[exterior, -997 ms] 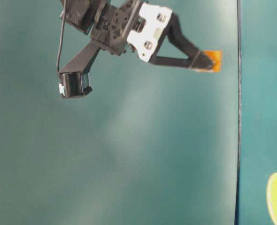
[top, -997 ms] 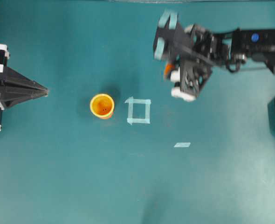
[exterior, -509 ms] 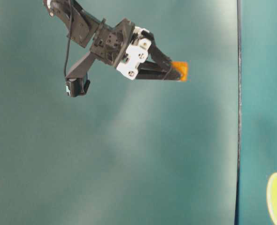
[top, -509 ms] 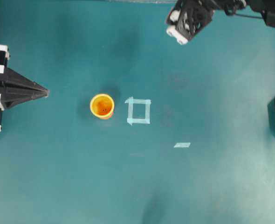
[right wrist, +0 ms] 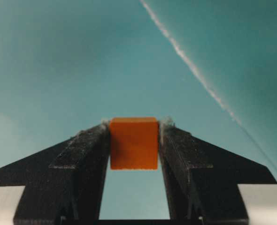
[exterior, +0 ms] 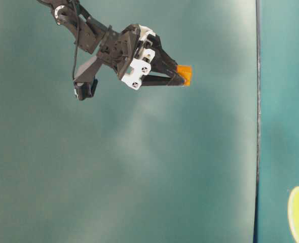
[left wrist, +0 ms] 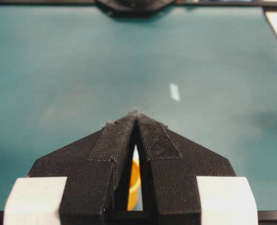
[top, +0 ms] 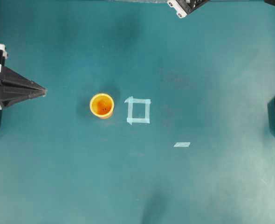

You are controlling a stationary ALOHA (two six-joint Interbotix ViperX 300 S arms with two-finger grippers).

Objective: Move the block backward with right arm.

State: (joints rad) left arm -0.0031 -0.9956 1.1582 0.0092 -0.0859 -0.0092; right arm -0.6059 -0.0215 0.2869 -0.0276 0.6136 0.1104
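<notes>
Item 1. Right arm's black lattice-framed pincer with white fittings (exterior: 182, 80): in the table-level view it is raised clear of the surface, fingers pointing to the right of the picture. Its jaws are closed on Item 2, one finger pad (right wrist: 89, 150) pressed to each side. In the overhead view only a corner of this pincer's frame (top: 186, 6) shows at the top edge; its fingertips are out of that picture.

Item 2. Small orange cube block (right wrist: 134, 143): clamped between the tips of Item 1's fingers, flush with their ends, off the teal tabletop (top: 212, 177). In the table-level view it shows as an orange face at the very tip (exterior: 185, 74).

Item 3. Left arm's black wedge-shaped pincer with white fittings (top: 43, 90): raised high above the table at the left edge of the overhead view, tips pointing toward Item 4. Jaws closed to a thin slit with nothing between them (left wrist: 135, 115).

Item 4. Round yellow-orange cup (top: 102, 105): upright, ahead of Item 3's tips and apart from them, far from Item 1.

Item 5. Pale tape square outline (top: 138, 111): flat on the tabletop, just beyond the cup from Item 3.

Item 6. Short pale tape strip (top: 182, 144): flat, beyond the square, well apart from both pincers.
</notes>
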